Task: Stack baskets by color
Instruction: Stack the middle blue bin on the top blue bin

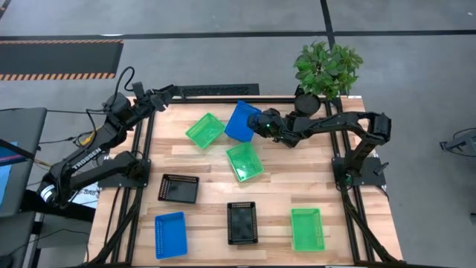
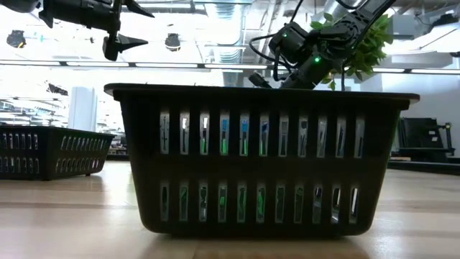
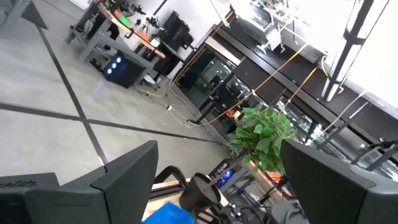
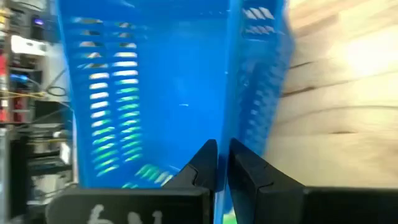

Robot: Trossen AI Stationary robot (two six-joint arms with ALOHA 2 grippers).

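The wooden table (image 1: pixel 208 223) carried my baskets: green ones (image 1: pixel 204 129) at the back, the middle and the front right, black ones (image 1: pixel 178 188) toward the front, one blue basket (image 1: pixel 170 234) at the front left. My right claw (image 4: pixel 222 163) sat at the back on the wall of another blue basket (image 4: pixel 168 93), its fingers narrow around that wall. My left claw (image 3: pixel 217 180) hung wide open and empty above the table's back left corner.

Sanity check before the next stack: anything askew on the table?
Yes. The blue basket at the far edge sits skewed with the right pincer at its wall, and two green baskets beside it lie crooked. Nothing is spilled or visibly damaged.
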